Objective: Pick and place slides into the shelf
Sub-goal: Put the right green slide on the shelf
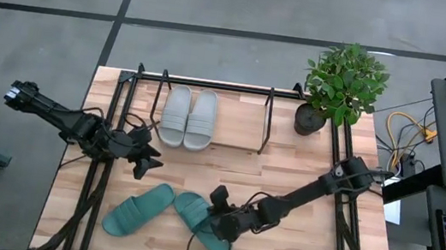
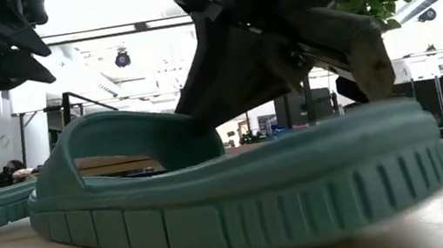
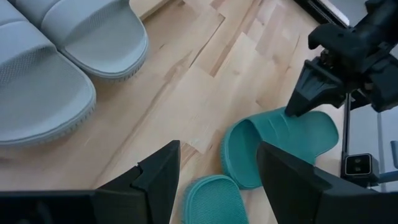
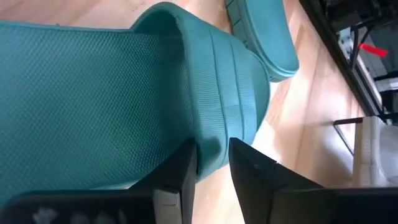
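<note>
Gripping the right teal slide (image 1: 193, 217) at its edge, right gripper (image 1: 221, 226) pinches it on the near table | left gripper (image 1: 148, 165) hovers, fingers apart | grey pair (image 1: 189, 117) sits in shelf (image 1: 268, 118)

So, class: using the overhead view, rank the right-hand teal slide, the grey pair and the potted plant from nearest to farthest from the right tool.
1. Right-hand teal slide: at the right tool.
2. Grey pair: on the shelf.
3. Potted plant: far right corner.
</note>
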Action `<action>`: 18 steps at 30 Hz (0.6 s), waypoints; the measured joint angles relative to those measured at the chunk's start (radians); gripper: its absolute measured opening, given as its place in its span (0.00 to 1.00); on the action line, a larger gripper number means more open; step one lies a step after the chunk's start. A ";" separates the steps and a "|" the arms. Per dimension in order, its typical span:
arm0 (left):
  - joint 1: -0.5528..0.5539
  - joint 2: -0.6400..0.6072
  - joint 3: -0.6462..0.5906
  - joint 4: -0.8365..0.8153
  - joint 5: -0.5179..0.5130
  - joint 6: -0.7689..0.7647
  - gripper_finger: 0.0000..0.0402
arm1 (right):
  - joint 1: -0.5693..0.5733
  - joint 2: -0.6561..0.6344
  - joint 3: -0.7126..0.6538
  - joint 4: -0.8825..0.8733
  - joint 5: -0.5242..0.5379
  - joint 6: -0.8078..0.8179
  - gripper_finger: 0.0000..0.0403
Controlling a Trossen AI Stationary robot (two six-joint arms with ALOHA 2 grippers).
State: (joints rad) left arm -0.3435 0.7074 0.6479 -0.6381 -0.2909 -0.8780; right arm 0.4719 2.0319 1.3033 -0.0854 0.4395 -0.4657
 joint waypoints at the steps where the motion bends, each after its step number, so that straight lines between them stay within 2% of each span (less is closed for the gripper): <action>1: 0.000 0.000 0.000 0.000 0.000 0.000 0.49 | -0.004 0.000 0.000 0.001 -0.005 0.011 0.21; 7: 0.000 0.011 0.000 0.001 0.000 0.002 0.49 | -0.029 0.013 0.000 0.027 -0.102 0.020 0.21; 12: 0.000 0.021 0.000 0.001 -0.001 0.002 0.49 | -0.037 0.056 0.002 0.073 -0.095 0.013 0.21; 18: 0.000 0.040 0.000 0.000 0.000 0.002 0.49 | -0.038 0.063 0.002 0.085 -0.030 0.012 0.14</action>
State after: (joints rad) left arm -0.3431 0.7472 0.6476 -0.6380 -0.2909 -0.8757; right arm 0.4343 2.0947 1.3052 -0.0002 0.4099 -0.4537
